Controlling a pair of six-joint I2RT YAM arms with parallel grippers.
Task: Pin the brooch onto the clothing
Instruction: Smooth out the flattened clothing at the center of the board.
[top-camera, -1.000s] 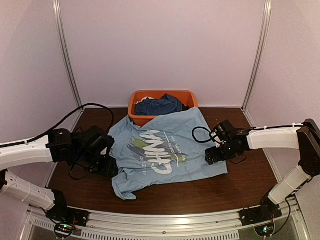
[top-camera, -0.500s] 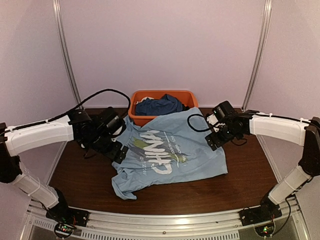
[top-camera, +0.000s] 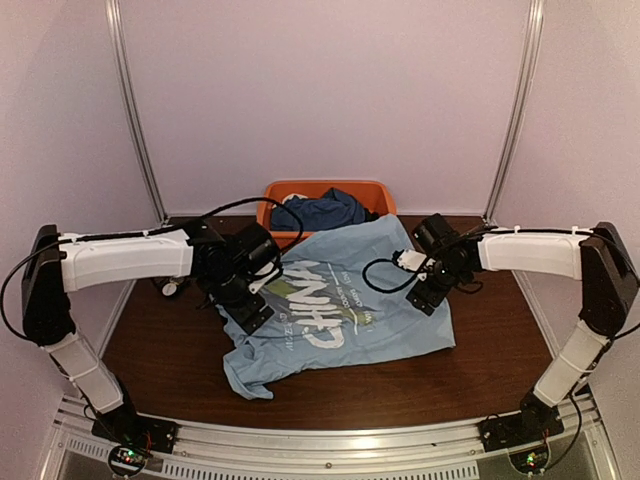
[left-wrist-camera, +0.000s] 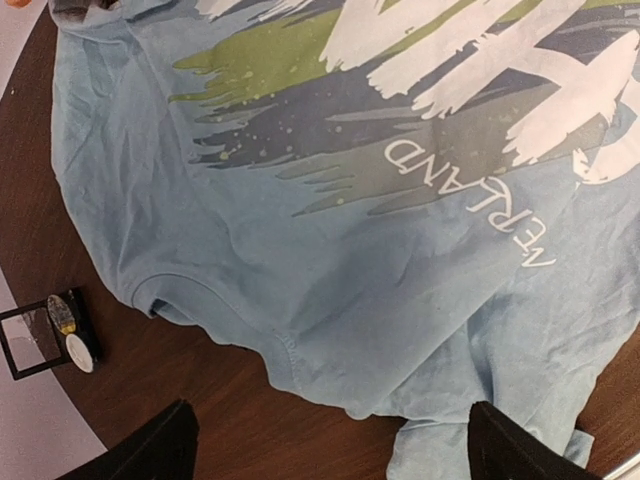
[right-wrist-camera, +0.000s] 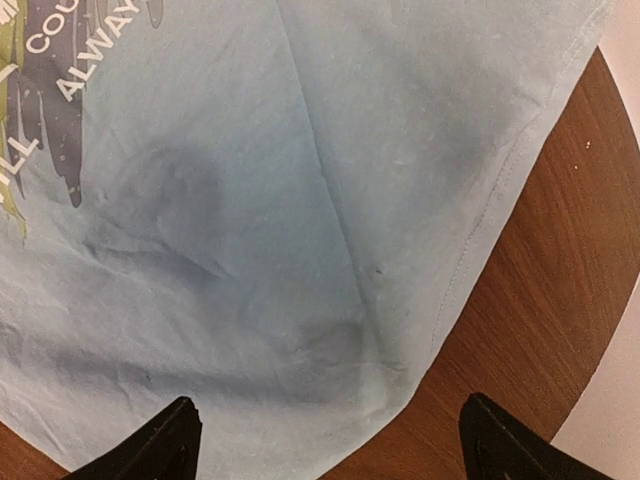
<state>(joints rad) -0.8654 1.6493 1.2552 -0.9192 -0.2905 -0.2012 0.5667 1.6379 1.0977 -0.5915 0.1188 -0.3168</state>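
Brooch (left-wrist-camera: 78, 352): you read it as the small pale round disc at the far left of the left wrist view. It lies flat on the bare bench (left-wrist-camera: 215, 425), against a small black case (left-wrist-camera: 30, 342). A dull gold bit (left-wrist-camera: 62, 315) sits just beside it; you cannot tell whether that belongs to the same piece. In the top view the group is only a speck by the left forearm, too small to resolve.

T-shirt (top-camera: 340, 320): spread print-up across the middle of the bench, hem and one sleeve rumpled toward the near edge. The brooch lies off the cloth, near its sleeve edge but apart from it.

Left end effector (left-wrist-camera: 330, 445): fingers wide apart, nothing between them. It hovers over the shirt's left side, beside the chest print (left-wrist-camera: 420, 90).

Right end effector (right-wrist-camera: 330, 440): also wide and empty, over plain cloth by the shirt's side seam.

Key relation: the brooch sits to the left of the left end effector, out past the shirt's edge. The whole shirt lies between it and the right arm, so your left arm is clearly nearer. A round disc gives no long axis to align on. Judgement: the case right against it will likely limit which way the fingers can straddle it.

Behind: orange bin (top-camera: 268, 205) holding a dark blue garment (top-camera: 320, 212), not part of this.
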